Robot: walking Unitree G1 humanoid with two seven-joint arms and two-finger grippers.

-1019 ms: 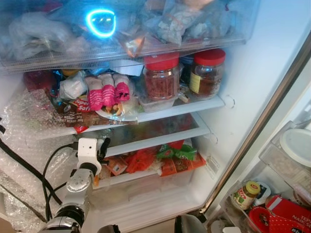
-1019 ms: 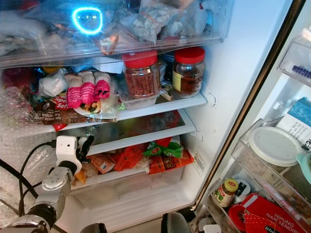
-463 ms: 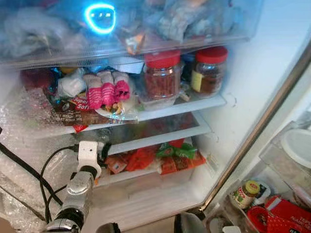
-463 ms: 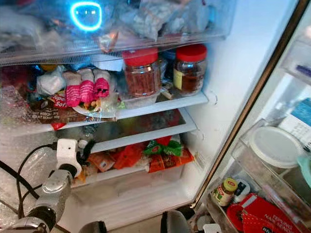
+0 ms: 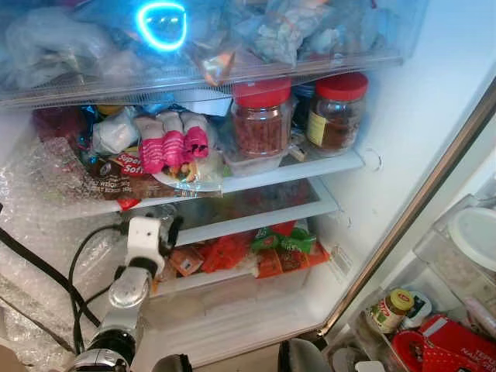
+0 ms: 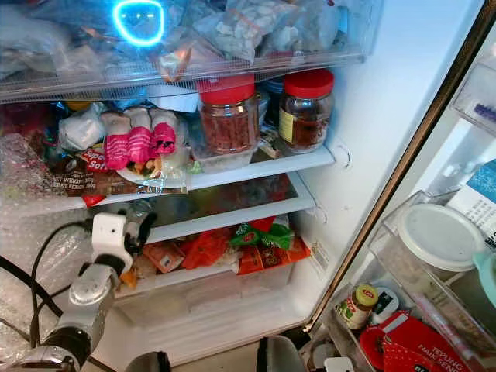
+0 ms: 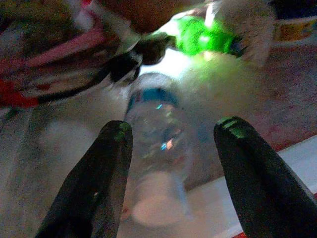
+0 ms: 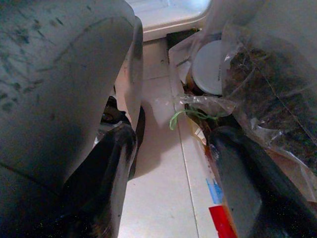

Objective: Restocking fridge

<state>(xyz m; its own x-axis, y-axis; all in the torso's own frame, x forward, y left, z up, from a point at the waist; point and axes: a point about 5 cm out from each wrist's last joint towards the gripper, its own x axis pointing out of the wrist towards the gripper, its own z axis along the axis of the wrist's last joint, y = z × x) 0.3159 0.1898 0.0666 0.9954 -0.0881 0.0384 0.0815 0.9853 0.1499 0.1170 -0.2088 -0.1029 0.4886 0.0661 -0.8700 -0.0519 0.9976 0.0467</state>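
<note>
Inside, two red-lidded jars [image 5: 294, 116] hold brown contents, while the left hand [image 7: 171, 148] gapes around a clear bottle [image 7: 156, 148].

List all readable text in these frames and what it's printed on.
"Super Soft" (partly cut off): bread bag on the fridge's middle shelf.
"TEPUNG", then "NAIK SEN..." cut off below it: red packet in the door bin.
Too small or blurred to read: the yellow labels on the right red-lidded jar and the small jar in the door, and the orange and green packets on the lower shelf.
</note>
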